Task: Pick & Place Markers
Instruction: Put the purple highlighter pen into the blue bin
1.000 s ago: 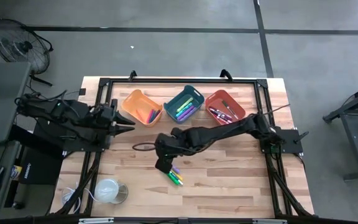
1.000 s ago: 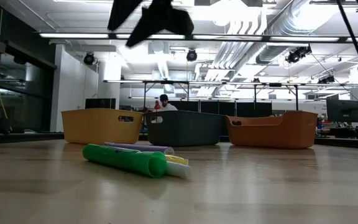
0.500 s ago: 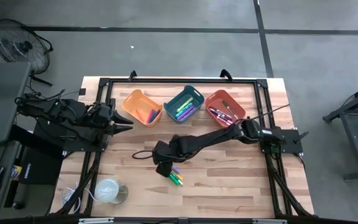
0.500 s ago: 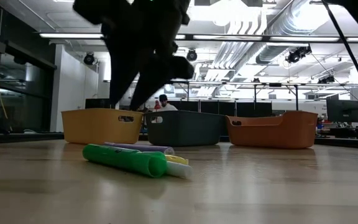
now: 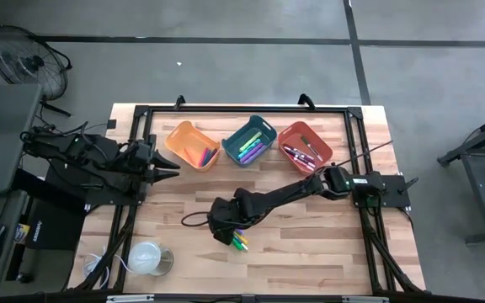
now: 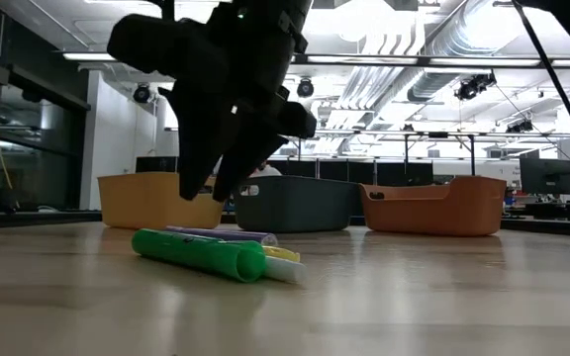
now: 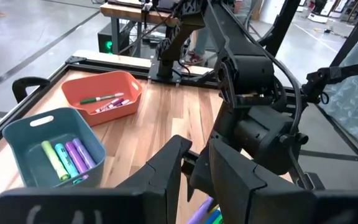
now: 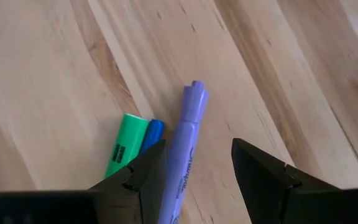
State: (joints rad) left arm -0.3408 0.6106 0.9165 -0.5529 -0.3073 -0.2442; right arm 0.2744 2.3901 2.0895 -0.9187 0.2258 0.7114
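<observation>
With many markers already sorted into three bins, the right gripper hangs, fingers apart and straddling the purple marker in a small cluster left on the table, while the left gripper, fingers apart, waits empty.

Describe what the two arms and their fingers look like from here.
Both arms are matte black with chunky jointed housings. The right arm carries a black cable looping along it. Each gripper, right gripper and left gripper, ends in two dark, wedge-shaped fingers. A small white label is visible near the right arm's base.
</observation>
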